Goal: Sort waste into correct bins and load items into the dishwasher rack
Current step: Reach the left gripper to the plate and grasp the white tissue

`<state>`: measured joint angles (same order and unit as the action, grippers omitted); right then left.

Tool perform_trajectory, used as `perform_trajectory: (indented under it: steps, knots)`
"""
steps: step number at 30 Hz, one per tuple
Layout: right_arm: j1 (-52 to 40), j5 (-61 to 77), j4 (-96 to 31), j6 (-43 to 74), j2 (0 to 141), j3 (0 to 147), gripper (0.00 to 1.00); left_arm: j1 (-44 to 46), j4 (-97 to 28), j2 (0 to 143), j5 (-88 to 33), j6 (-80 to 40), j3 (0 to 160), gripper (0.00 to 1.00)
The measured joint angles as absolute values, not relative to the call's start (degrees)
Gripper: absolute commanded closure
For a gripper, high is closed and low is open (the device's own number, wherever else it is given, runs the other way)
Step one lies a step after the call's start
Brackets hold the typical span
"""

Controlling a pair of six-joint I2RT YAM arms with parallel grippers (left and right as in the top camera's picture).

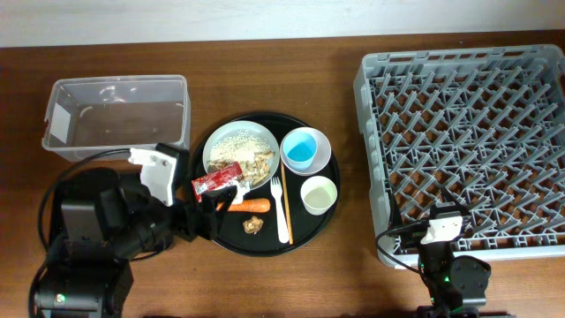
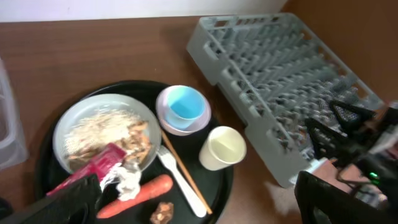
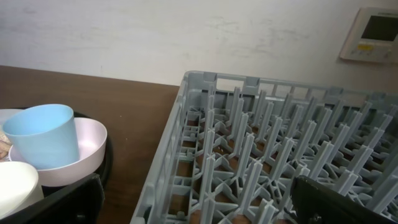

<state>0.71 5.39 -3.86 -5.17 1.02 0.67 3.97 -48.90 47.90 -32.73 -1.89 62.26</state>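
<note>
Just beside left hand (image 1: 210, 215), red wrapper (image 1: 216, 180)

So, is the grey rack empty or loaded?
Empty: the grey rack shows only bare pegs overhead; the white cup stands on the black tray.

No legible text in any view.

- White label (image 1: 60, 124) on short end wall of clear plastic rectangular tub (image 1: 119, 81): seems blank from overhead, no print discernible.
- Red snack wrapper (image 1: 216, 180) lying over edge of round whitish plate (image 1: 210, 152): pale marks on red foil, too small and crumpled to read from overhead or left wrist.
- White wall panel (image 3: 375, 34), top right of right wrist view: greyish display window (image 3: 380, 27), faint marks below it, nothing readable.
</note>
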Motion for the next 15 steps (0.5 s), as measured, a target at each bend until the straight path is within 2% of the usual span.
perform_trajectory:
  steps: [3,5,8,9,15]
  knots:
    - [0.71,5.39,-3.84,-5.17,1.02,0.67,0.01,4.12,-50.00,48.03,-36.29,-1.61,62.41,0.01]
    - [0.69,5.37,-3.84,-5.17,0.99,0.67,0.01,7.64,-56.93,51.72,-34.63,-2.59,65.04,0.01]
    - [0.69,5.32,-3.86,-5.19,1.06,0.67,0.01,22.04,-68.07,66.96,-17.23,-3.73,75.57,0.01]
    - [0.69,5.39,-3.84,-5.17,1.06,0.67,0.01,27.09,-65.95,73.14,-11.66,-4.29,77.38,0.01]
    - [0.69,5.39,-3.84,-5.19,1.02,0.67,0.01,28.49,-66.19,92.58,-6.48,-5.76,77.76,0.01]
